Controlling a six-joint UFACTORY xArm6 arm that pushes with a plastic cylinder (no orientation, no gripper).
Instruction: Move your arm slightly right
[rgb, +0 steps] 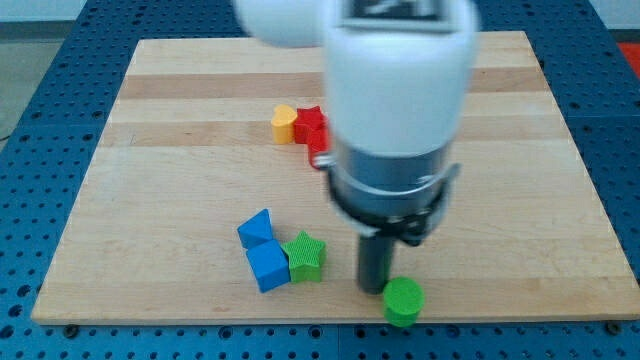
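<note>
While I stand near the board's (150, 120) bottom edge:
My tip (372, 290): bare rod, grasping nothing, just left of the green cylinder (404, 301).
Left of it: green star (304, 257), blue cube (267, 267), blue triangular block (256, 229).
Mid-board: yellow block (285, 123) touching red star (312, 126).

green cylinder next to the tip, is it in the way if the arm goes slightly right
Yes, probably. My tip sits just to the view's left of the green cylinder, nearly touching it. A slight move toward the view's right would likely push that cylinder. Nothing else stands on that side; the green star lies to the left.
</note>
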